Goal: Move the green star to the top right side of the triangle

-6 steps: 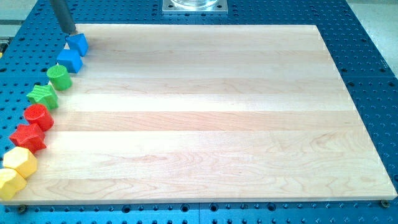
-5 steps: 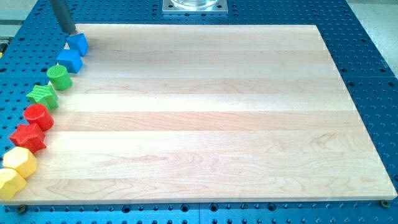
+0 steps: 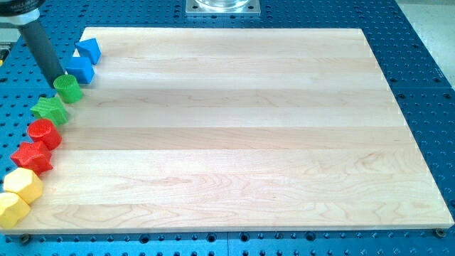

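Observation:
The green star (image 3: 49,109) lies at the board's left edge, in a row of blocks. The blue triangle (image 3: 89,49) sits at the top of that row, near the board's top left corner. My tip (image 3: 58,78) is at the left edge, touching or just beside the upper left of the green cylinder (image 3: 69,87). It is up and slightly right of the green star, with a small gap, and below left of the triangle.
The row down the left edge also holds a blue cube (image 3: 79,69), a red cylinder (image 3: 44,133), a red star (image 3: 31,157) and two yellow blocks (image 3: 23,185) (image 3: 11,209). The wooden board (image 3: 242,128) lies on a blue perforated table.
My tip has moved down and left along the board's edge, from beside the blue triangle to beside the green cylinder. No block has visibly moved.

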Controlling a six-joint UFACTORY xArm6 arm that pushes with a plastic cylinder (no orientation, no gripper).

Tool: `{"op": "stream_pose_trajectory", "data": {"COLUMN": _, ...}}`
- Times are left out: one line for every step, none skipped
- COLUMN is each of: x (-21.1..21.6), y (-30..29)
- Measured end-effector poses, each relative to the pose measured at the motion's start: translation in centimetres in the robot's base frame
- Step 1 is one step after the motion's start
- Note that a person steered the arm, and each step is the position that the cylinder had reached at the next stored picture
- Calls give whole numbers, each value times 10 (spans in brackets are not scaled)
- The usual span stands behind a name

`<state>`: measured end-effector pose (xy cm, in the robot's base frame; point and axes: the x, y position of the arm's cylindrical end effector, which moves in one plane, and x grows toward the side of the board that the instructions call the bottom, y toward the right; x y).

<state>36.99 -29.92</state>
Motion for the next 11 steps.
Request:
{"op": "stream_pose_trajectory", "data": {"x": 28, "y": 0}}
{"op": "stream_pose_trajectory", "data": {"x": 29, "y": -2}}
{"op": "stream_pose_trajectory", "data": {"x": 29, "y": -6}}
{"op": "stream_pose_trajectory", "data": {"x": 30, "y": -6}}
{"op": "stream_pose_trajectory", "data": {"x": 49, "y": -6}}
{"op": "stream_pose_trajectory", "data": {"x": 62, "y": -6}}
{"op": "stream_pose_trajectory", "data": {"x": 66, "y": -5}}
{"op": "stream_pose_trajectory", "data": {"x": 77, "y": 20}}
{"op": "stream_pose_trajectory", "data": {"x": 78, "y": 78}}
{"op": "stream_pose_trajectory", "data": {"x": 78, "y": 61}}
{"op": "stream_pose_trajectory", "data": {"x": 84, "y": 20}}
